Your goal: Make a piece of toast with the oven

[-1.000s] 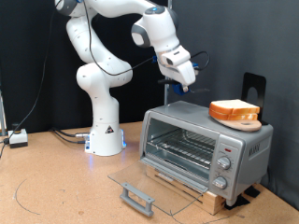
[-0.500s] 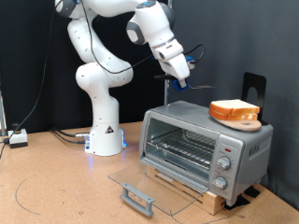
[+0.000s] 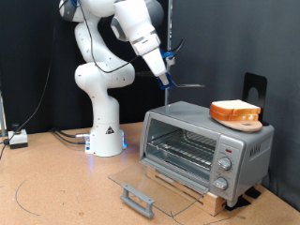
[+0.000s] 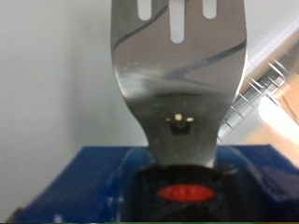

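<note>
Gripper [image 3: 163, 67] is seen in upper centre of ext. view, raised well above the oven [image 3: 204, 147] and off towards its upper left. A spatula [image 4: 177, 61] is carried: in wrist view its slotted metal blade runs straight out from the hand, with the black handle base and red mark seated against blue padding at the frame's foot. In ext. view the gripper's blue padding is seen at the hand and a thin blade juts right, roughly level. Fingers are judged clamped on the handle, though the finger surfaces themselves are not distinctly shown. Blade is bare; no bread on it.

Toast lies on a round wooden board [image 3: 238, 120] on the oven roof, right of centre, well apart from the blade. Two slices are stacked there.

Oven door [image 3: 148, 183] is dropped fully open, glass flat near the tabletop [image 3: 56, 187], grey bar handle at lower centre. Wire rack visible inside, nothing on it. Judgement: chamber has been opened to receive bread; a level blade suits sliding under a flat slice. Loading not yet done.
</note>
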`<state>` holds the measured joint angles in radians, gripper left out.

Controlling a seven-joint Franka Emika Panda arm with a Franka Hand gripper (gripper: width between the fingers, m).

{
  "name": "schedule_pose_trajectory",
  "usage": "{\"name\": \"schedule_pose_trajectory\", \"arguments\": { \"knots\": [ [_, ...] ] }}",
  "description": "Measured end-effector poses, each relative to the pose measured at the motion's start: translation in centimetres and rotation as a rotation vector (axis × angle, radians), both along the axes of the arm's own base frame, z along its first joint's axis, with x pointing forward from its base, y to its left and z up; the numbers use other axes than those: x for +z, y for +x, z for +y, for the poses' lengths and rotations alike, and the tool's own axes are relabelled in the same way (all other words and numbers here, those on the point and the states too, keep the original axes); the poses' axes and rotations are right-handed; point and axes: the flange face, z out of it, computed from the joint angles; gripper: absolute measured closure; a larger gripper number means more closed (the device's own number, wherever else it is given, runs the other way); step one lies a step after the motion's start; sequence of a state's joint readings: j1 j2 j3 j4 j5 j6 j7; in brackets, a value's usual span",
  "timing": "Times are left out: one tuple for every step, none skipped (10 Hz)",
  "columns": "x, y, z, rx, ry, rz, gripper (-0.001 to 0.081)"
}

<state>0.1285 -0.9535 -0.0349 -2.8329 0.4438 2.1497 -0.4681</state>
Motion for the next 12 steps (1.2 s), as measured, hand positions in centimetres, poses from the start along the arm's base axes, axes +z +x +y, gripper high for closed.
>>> {"name": "schedule_pose_trajectory", "arguments": {
  "knots": [
    [0.2,0.0,-1.6,-0.043,-0.014,-0.01,0.0401],
    [0.3,0.1,-3.1,-0.084,-0.026,-0.013,0.0401],
    [0.2,0.0,-4.6,-0.113,-0.038,-0.009,0.0401],
    [0.0,-0.2,-6.0,-0.123,-0.041,0.002,0.0401],
    [-0.1,-0.4,-7.4,-0.126,-0.036,0.003,0.0401],
    [-0.3,-0.5,-8.4,-0.123,-0.036,-0.002,0.0401],
    [-0.3,-0.6,-8.9,-0.115,-0.037,-0.002,0.0401],
    [-0.2,-0.6,-8.9,-0.116,-0.037,-0.003,0.0401],
    [-0.2,-0.6,-8.8,-0.11,-0.036,0.007,0.0401],
    [-0.3,-0.7,-8.7,-0.102,-0.033,0.023,0.0401],
    [-0.5,-0.7,-8.7,-0.097,-0.031,0.041,0.0401],
    [-0.7,-0.6,-8.7,-0.101,-0.032,0.05,0.0401]
  ]
}}
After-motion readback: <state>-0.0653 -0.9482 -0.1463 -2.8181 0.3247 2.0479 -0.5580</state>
